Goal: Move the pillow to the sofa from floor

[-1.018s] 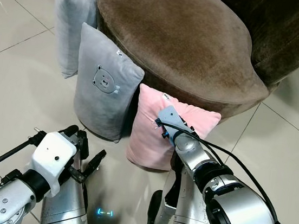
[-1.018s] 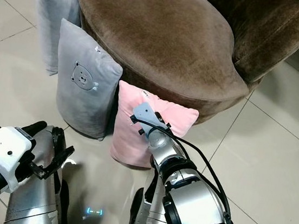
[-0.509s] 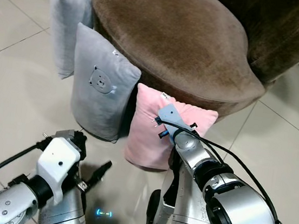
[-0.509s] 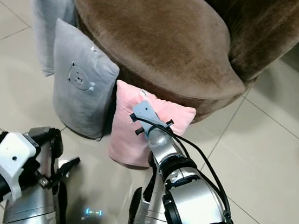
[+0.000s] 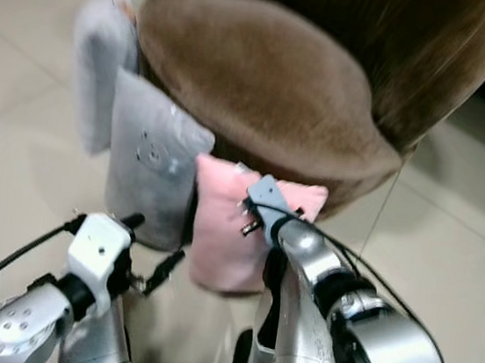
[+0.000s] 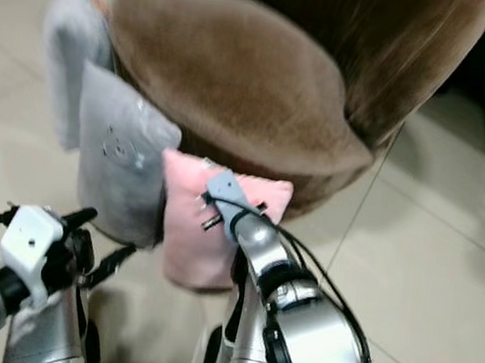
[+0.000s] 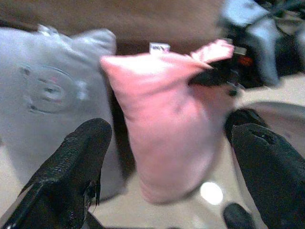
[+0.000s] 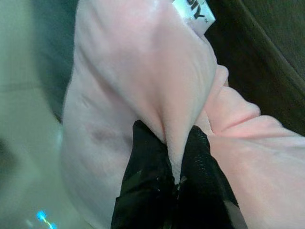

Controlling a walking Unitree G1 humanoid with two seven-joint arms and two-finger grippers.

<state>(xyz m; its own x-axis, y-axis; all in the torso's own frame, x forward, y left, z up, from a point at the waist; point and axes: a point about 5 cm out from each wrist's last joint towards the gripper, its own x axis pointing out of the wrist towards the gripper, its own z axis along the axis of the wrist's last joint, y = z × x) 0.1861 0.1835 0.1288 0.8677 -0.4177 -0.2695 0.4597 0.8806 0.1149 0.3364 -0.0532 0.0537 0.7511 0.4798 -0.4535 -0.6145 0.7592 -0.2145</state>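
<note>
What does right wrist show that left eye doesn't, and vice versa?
Right wrist view alone: the right gripper with its black fingers shut on a pinched fold of the pink pillow, and a white label at the pillow's edge.

Left eye view alone: the brown sofa, two grey pillows leaning against it, the tiled floor, and the left gripper low beside the pink pillow.

Both: the pink pillow standing on the floor against the sofa, right arm reaching to it.

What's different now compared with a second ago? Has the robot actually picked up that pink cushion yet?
Mostly the camera tilted up, blurring the view. The right gripper stays pinched on a fold of the pink pillow, which still stands on the floor against the brown sofa. The left gripper remains open beside it. The two grey pillows haven't moved.
</note>
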